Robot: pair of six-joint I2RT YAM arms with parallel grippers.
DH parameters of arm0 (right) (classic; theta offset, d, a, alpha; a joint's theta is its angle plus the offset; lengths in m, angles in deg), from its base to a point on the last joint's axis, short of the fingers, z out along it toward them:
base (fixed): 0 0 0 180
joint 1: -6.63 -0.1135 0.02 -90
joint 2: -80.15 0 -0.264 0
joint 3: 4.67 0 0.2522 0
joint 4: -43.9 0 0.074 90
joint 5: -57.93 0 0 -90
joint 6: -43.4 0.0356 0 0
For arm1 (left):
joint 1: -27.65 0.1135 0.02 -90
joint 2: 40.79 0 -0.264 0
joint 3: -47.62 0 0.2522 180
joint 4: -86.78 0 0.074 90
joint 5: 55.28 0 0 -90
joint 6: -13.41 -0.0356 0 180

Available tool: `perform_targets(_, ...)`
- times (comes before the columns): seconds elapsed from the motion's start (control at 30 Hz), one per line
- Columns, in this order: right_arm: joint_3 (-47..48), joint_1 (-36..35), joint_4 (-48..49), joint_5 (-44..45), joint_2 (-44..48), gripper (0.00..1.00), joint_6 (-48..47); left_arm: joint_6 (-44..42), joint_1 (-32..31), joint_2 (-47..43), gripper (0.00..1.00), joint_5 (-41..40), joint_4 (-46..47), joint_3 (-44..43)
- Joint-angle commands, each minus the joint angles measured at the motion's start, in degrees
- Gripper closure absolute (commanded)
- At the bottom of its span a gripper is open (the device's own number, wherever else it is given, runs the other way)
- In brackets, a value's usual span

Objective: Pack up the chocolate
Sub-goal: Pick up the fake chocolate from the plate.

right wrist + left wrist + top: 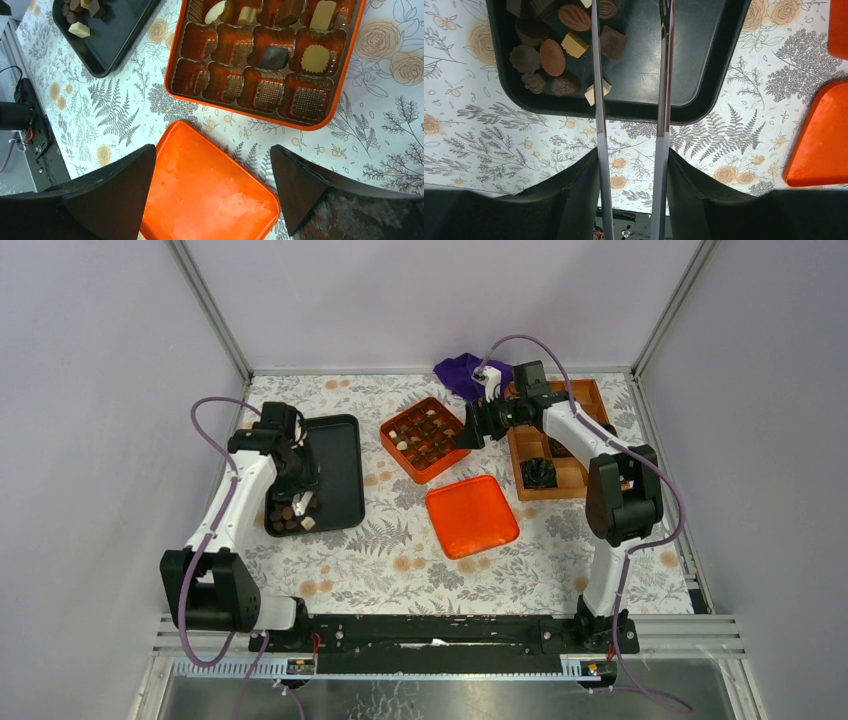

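Note:
Several chocolate pieces (553, 56), brown, dark and cream, lie heaped at the near end of the black tray (649, 112). My left gripper (631, 5) hangs over that tray (340, 455) with its thin metal fingers (596, 75) apart and nothing between them. A cream piece (604, 88) lies below the left finger. The orange box (269, 94) holds a few chocolates (316, 58), with other cavities bare. My right gripper (212, 160) stands open and empty by the box's right side (468, 428).
The orange lid (471, 515) lies flat in front of the box (400, 457). A wooden box (560, 475) with a dark wrapper stands at the right. A purple cloth (460, 372) lies at the back.

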Motion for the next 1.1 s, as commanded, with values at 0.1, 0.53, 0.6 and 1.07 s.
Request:
perform_targets(0.1, 0.7, -0.2, 1.5, -3.3, 1.1, 0.08, 0.5, -3.5, 2.5, 2.3, 0.47, 2.9, 4.1, -0.6)
perform_targets(0.53, 0.1, -0.2, 1.8, -3.2, 1.1, 0.08, 0.6, -5.2, 4.8, 6.8, 0.54, 4.4, 6.2, -2.1)
perform_targets(0.6, 0.1, -0.2, 1.8, -3.3, 1.0, 0.08, 0.6, -5.3, 5.0, 7.4, 0.55, 4.7, 6.2, -2.4)
perform_targets(1.07, -0.1, -0.2, 1.8, -3.7, 0.9, 0.08, 0.6, -4.0, 5.1, 8.3, 0.75, 7.0, 6.8, -2.0)
